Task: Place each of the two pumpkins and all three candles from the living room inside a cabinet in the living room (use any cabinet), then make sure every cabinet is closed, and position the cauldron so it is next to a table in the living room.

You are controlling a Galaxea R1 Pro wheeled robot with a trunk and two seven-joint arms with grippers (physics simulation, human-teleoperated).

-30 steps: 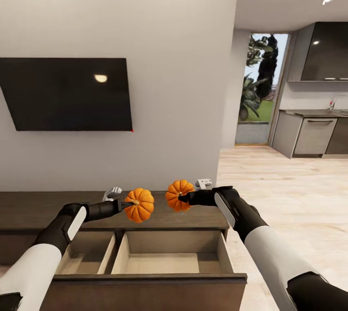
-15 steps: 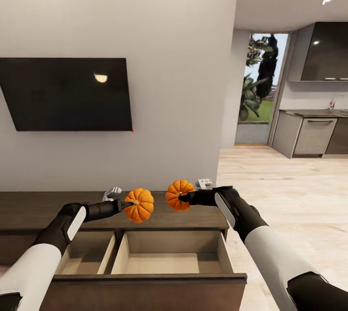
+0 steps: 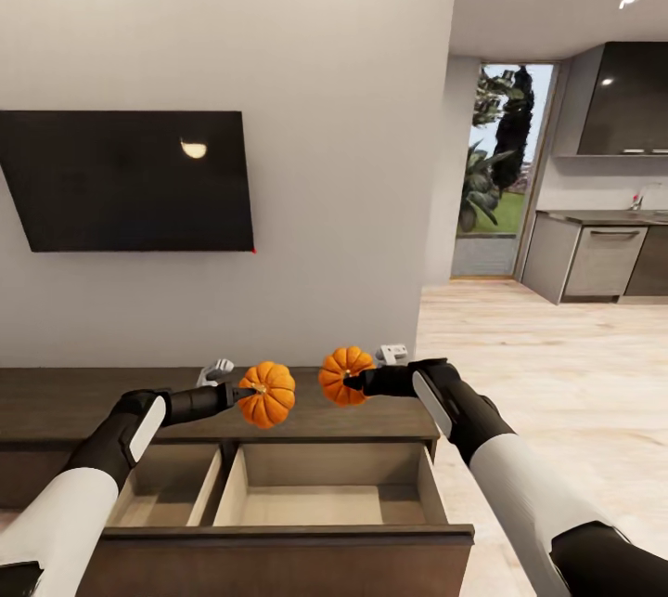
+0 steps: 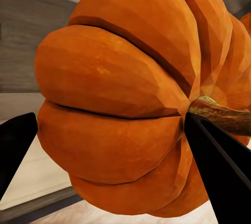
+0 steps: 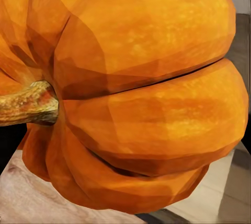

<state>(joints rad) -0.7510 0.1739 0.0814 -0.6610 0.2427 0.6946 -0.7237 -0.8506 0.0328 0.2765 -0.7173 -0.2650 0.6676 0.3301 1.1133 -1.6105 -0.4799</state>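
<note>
Two pumpkins: one (image 3: pixel 267 394) at lower centre-left of the head view, one (image 3: pixel 343 375) just right of it. Two arms, one (image 3: pixel 102 458) at lower left, one (image 3: pixel 501 458) at lower right. One cabinet (image 3: pixel 83 393) along the bottom, with one open drawer (image 3: pixel 278 532) split into two compartments. One TV (image 3: pixel 130 179) at left. One doorway (image 3: pixel 501 170) at right.

Both pumpkins (image 3: pixel 267 394) are rendered matt and ribbed; the cabinet (image 3: pixel 56 397) is shown in dark wood grain. The drawer (image 3: pixel 315 486) is lined in paler, smooth wood.
</note>
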